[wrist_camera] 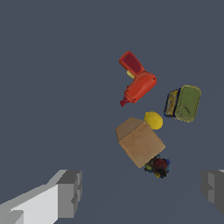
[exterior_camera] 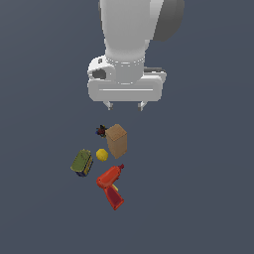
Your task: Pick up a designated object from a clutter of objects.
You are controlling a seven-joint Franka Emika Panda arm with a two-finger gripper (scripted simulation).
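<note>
The olive-green and blue tin can (exterior_camera: 82, 163) lies on the grey floor at the exterior view's left of the clutter; it also shows in the wrist view (wrist_camera: 184, 103). My gripper (exterior_camera: 125, 105) hangs open and empty above and behind the clutter, well apart from the can. In the wrist view its two fingers (wrist_camera: 70, 192) stand wide apart with nothing between them. The clutter holds a tan box (exterior_camera: 117, 140), a yellow ball (exterior_camera: 101, 155), a red drill (exterior_camera: 112, 185) and a tiny dark red-black item (exterior_camera: 101, 131).
The tan box (wrist_camera: 140, 141) stands upright closest below the gripper, the dark item (wrist_camera: 158, 166) beside it. The yellow ball (wrist_camera: 153, 120) lies between box and can. The red drill (wrist_camera: 137, 84) lies farthest from the gripper. Plain grey floor surrounds the group.
</note>
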